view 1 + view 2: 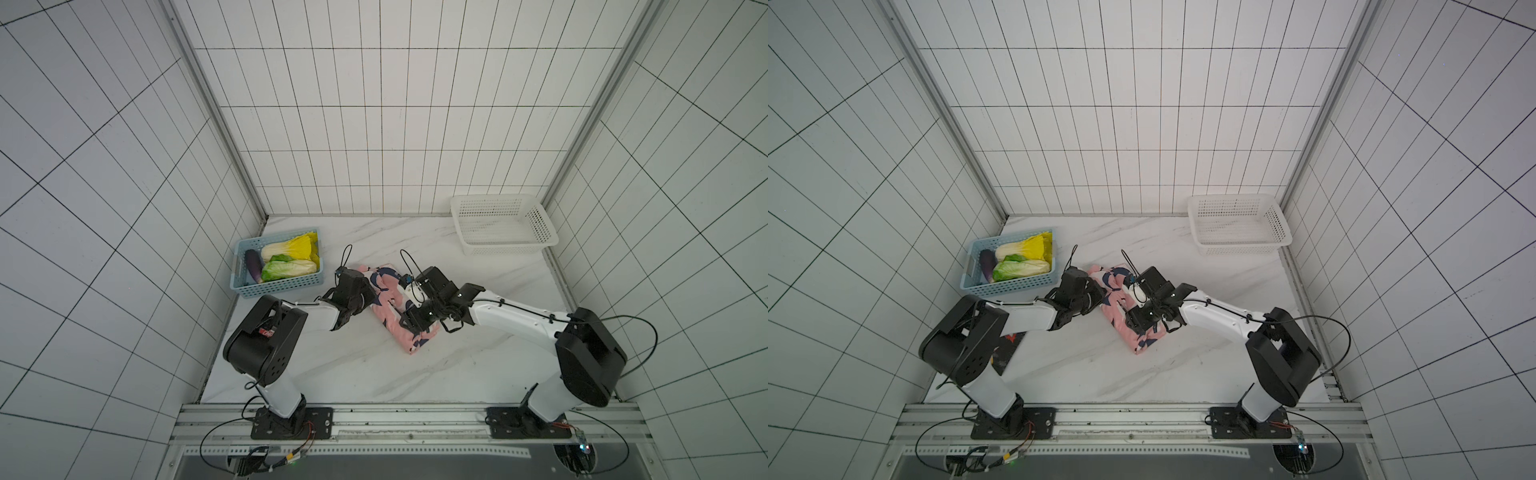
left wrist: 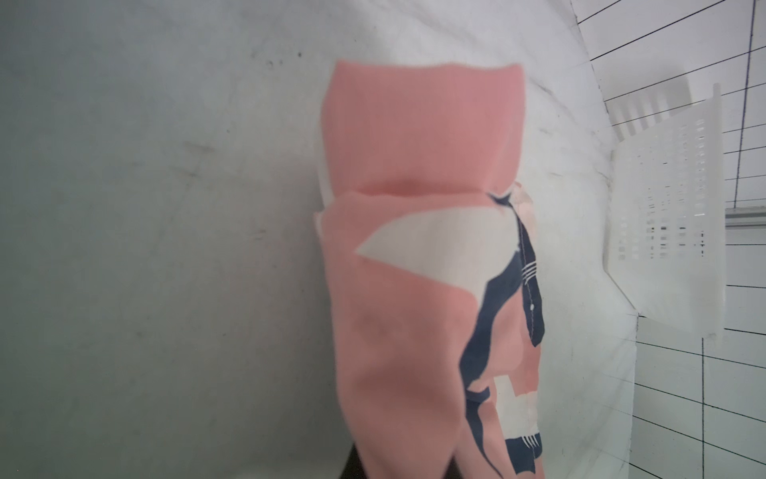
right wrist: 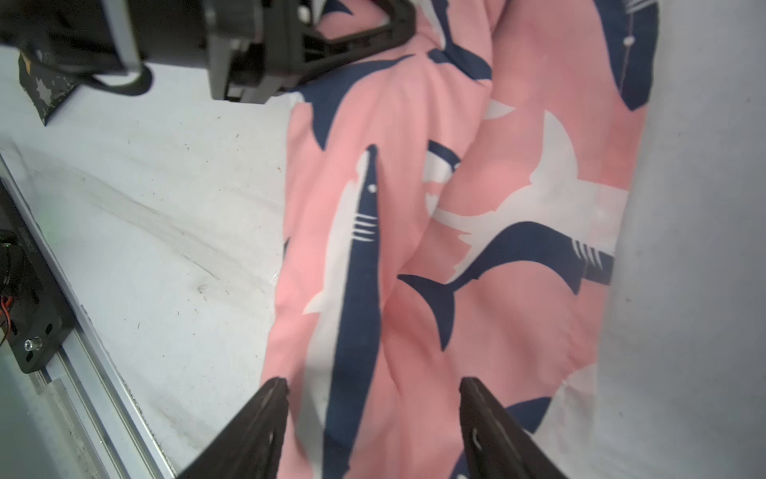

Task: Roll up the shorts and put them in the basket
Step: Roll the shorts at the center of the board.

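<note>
White marble tabletop (image 1: 374, 365) carries the shorts (image 1: 388, 311) as a folded pink bundle near its middle, between our two arms. Our left gripper (image 1: 368, 296) is pinched tight on the fabric's end nearest the blue basket (image 1: 282, 286), while our right gripper (image 3: 373, 385) stands with jaws spread wide over the cloth, gripping nothing.

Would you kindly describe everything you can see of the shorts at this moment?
The shorts are soft pink fabric printed with navy-and-white sharks, folded into a long, narrow band lying diagonally on the marble tabletop. The left end effector is shut on one end; the right end effector hangs open just above the band.
</note>
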`<state>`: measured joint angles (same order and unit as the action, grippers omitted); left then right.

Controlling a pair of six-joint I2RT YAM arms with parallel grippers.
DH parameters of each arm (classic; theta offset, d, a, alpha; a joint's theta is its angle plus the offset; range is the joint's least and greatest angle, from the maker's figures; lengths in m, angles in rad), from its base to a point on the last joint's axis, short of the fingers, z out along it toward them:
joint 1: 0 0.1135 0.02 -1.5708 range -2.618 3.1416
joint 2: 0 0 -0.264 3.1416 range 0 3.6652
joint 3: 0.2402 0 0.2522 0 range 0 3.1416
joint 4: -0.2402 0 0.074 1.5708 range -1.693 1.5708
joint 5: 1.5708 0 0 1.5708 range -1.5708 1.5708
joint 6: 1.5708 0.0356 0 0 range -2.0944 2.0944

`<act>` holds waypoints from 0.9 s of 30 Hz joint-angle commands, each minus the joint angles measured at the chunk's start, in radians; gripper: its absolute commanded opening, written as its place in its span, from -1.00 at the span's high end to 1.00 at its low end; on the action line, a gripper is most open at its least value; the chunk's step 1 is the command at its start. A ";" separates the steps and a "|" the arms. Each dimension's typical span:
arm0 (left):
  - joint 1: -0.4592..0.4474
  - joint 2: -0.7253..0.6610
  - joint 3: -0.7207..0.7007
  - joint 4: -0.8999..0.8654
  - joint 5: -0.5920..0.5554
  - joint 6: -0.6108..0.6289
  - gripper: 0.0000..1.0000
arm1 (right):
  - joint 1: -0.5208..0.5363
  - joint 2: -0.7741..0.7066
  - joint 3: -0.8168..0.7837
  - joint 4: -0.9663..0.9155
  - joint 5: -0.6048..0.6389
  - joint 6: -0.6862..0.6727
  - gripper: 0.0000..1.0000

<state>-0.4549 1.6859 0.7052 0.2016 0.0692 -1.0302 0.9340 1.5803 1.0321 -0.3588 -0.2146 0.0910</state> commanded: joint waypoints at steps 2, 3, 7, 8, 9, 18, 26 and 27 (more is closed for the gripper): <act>-0.005 -0.013 0.036 -0.205 -0.019 -0.004 1.00 | 0.088 -0.025 -0.027 0.056 0.190 -0.104 -0.53; -0.007 -0.010 0.043 -0.218 -0.013 -0.005 1.00 | 0.101 -0.018 -0.034 0.076 0.209 -0.113 -0.59; -0.011 -0.007 0.066 -0.265 -0.006 -0.009 1.00 | 0.112 0.056 0.003 0.095 0.236 -0.109 -0.60; -0.013 -0.010 0.069 -0.280 -0.011 -0.012 1.00 | 0.114 0.070 0.009 0.105 0.236 -0.113 -0.60; -0.017 -0.011 0.077 -0.292 -0.013 -0.011 1.00 | 0.115 0.090 0.014 0.121 0.229 -0.120 -0.61; -0.030 -0.027 0.073 -0.294 0.005 -0.014 1.00 | 0.079 0.234 0.046 0.197 0.121 -0.078 0.32; -0.025 -0.128 0.022 -0.222 -0.026 0.040 -0.04 | -0.073 0.235 -0.085 0.407 -0.292 0.112 0.73; -0.023 -0.159 0.006 -0.211 -0.042 0.046 -0.18 | -0.092 0.241 -0.099 0.440 -0.349 0.141 0.73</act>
<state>-0.4755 1.5936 0.7422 -0.0185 0.0513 -1.0210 0.8879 1.8023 0.9806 -0.0528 -0.3679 0.1253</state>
